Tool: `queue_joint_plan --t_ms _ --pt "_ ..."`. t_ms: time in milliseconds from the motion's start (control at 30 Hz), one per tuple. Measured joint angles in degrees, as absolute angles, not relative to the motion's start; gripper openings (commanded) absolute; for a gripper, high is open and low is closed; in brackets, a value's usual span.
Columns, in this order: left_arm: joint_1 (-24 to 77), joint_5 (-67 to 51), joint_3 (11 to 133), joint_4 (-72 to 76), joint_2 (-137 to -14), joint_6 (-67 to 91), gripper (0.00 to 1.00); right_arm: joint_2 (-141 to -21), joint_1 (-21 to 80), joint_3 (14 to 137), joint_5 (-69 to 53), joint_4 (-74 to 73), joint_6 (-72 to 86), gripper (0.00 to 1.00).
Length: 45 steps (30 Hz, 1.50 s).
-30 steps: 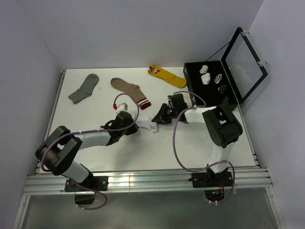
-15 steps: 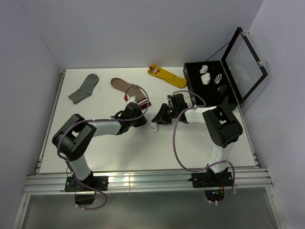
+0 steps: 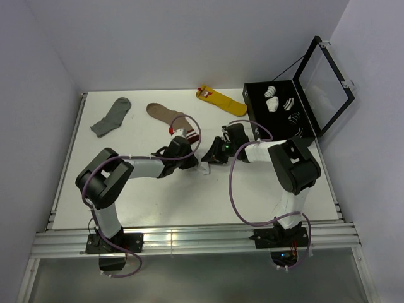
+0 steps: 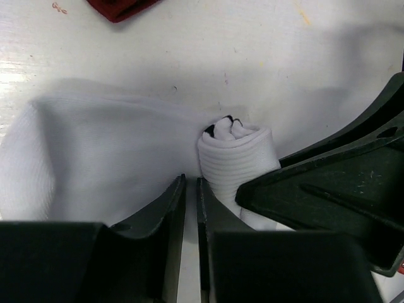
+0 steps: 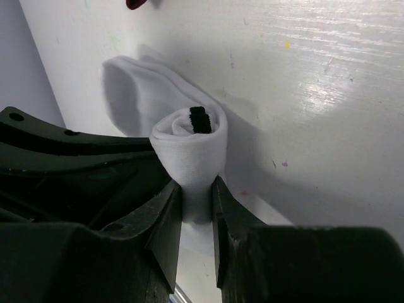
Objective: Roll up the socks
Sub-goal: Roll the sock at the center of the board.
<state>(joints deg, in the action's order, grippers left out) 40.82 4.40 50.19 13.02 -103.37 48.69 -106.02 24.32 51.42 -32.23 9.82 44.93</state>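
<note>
The white socks (image 3: 204, 168) lie mid-table between my two grippers. One end is wound into a tight roll (image 5: 189, 148) with a dark stripe at its core. The rest lies flat (image 4: 95, 164) on the table. My right gripper (image 5: 197, 189) is shut on the roll (image 4: 237, 158), squeezing it from both sides. My left gripper (image 4: 190, 183) sits right beside the roll on the flat part, its jaws almost together with white fabric in the slit. From above, the left gripper (image 3: 191, 162) and the right gripper (image 3: 209, 158) nearly touch.
A brown sock (image 3: 169, 115) with a maroon striped cuff (image 4: 120, 7) lies just behind the left gripper. A grey sock (image 3: 110, 117) is at back left and a yellow sock (image 3: 221, 100) at the back. An open black box (image 3: 257, 112) holding rolled socks stands at back right.
The left arm has swung its gripper right and away from me, up against the right gripper. The right arm has stayed put with the roll.
</note>
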Motion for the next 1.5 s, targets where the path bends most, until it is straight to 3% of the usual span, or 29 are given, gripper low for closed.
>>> queue_joint_plan --t_ms 67,200,367,1133,1333,1500 --pt "40.86 4.4 50.39 13.04 -103.53 48.73 0.2 -106.06 24.16 51.42 -32.25 9.82 44.91 0.0" --pt "41.12 5.76 50.0 12.71 -102.74 48.86 0.35 -106.08 24.1 51.42 -32.21 9.82 44.88 0.0" --pt "41.63 7.18 48.18 10.94 -98.06 49.21 0.42 -106.08 24.12 51.42 -32.08 9.82 44.88 0.0" --pt "43.4 1.32 49.65 12.88 -100.14 49.19 0.44 -106.1 24.36 51.86 -31.35 9.37 45.63 0.0" --pt "43.44 1.26 49.67 13.91 -101.25 49.01 0.29 -106.1 24.34 51.86 -30.87 9.21 45.98 0.0" --pt "43.44 1.17 49.67 14.57 -101.65 48.97 0.06 -106.1 24.34 52.25 -30.15 8.45 45.95 0.06"
